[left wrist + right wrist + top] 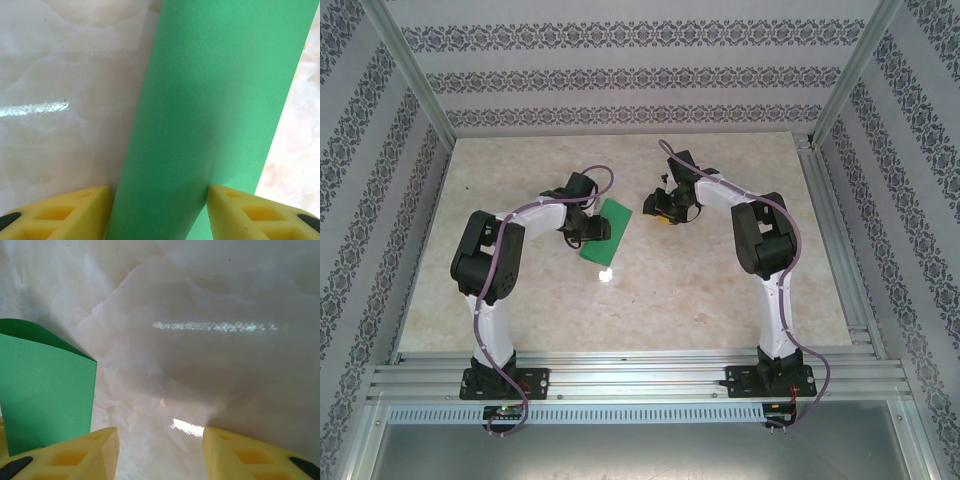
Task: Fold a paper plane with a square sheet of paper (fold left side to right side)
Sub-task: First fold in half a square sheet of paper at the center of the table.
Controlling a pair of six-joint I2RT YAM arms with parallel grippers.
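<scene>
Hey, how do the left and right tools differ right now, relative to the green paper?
The left tool straddles the green paper; the right tool has bare table between its jaws. The left tool is over the paper; the right tool sits beside it. Both stand open.

Robot lab test cell, not a lived-in room. 2 white-and-black robot arms, the left arm point(490, 270) and the right arm point(765, 250), are bolted side by side onto silver aluminium rails point(640, 375) at the near edge of a table. The tabletop point(700, 290) is a glossy beige marble-look board with lamp glare on it. Slotted aluminium posts point(415, 78) rise at the corners and make an open frame. 3 sides are closed by flat panels point(630, 75) covered in striped floral wallpaper, like a staged backdrop rather than a house wall. A purple cable point(500, 290) runs along each arm to its base. A bare sheet-metal tray point(640, 450) sits in front of the rails.
</scene>
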